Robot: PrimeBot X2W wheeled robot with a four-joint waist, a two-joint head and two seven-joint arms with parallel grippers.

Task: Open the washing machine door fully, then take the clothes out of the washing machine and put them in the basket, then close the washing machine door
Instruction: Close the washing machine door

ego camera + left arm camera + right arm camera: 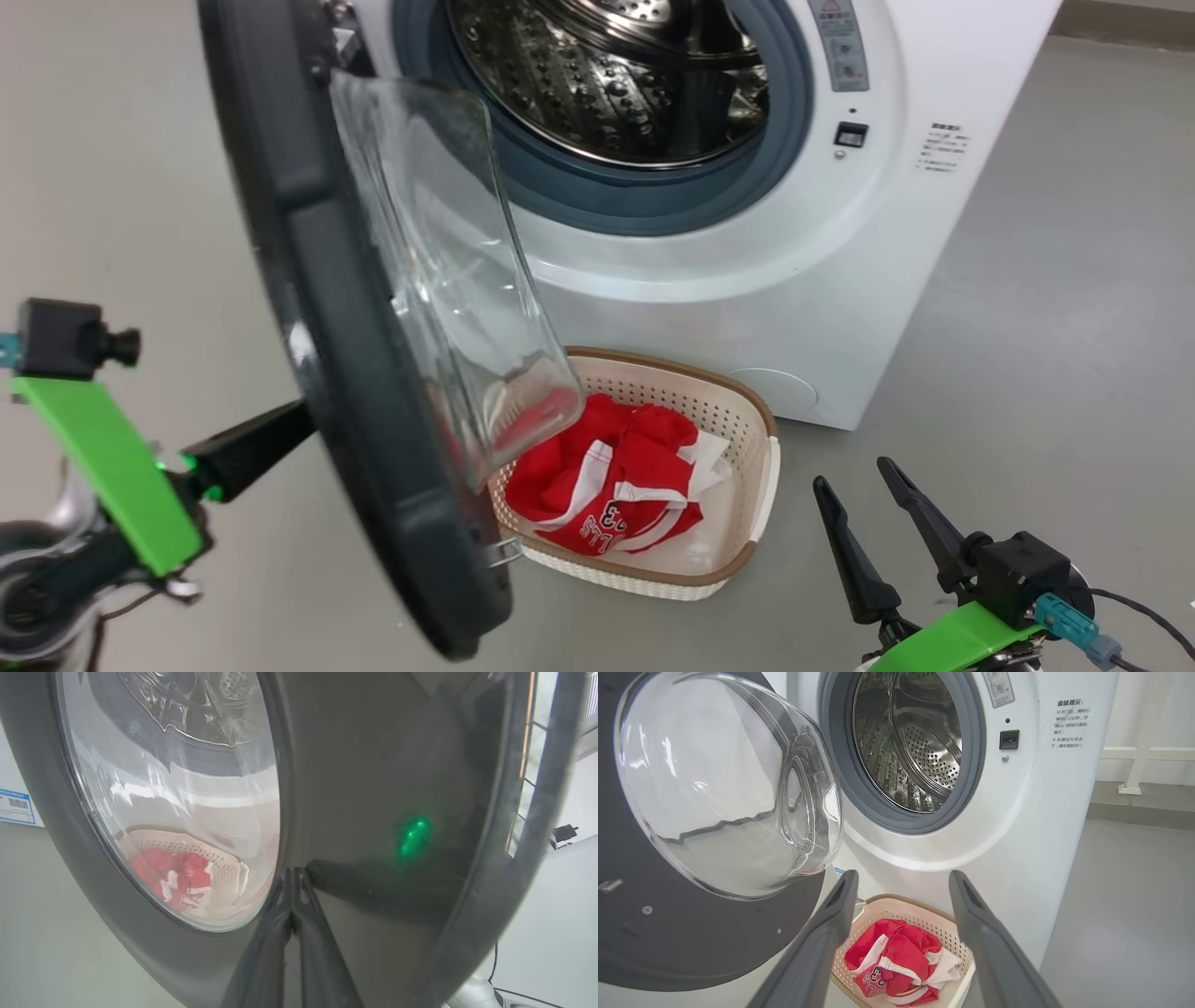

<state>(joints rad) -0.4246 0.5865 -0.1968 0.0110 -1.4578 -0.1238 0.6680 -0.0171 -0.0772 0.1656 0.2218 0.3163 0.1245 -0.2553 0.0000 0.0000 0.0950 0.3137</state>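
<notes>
Touching door [364, 765] outer rim: left jaws, closed.

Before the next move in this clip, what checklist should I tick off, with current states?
1. The drum shows no laundry: ok.
2. The clothes lie inside the basket: ok.
3. The left tool is shut, tips against the washing machine door, outer face: ok.
4. The right tool is open, holding nothing: ok.
5. Closing swing clears basket and right tool: cannot tell.
</notes>
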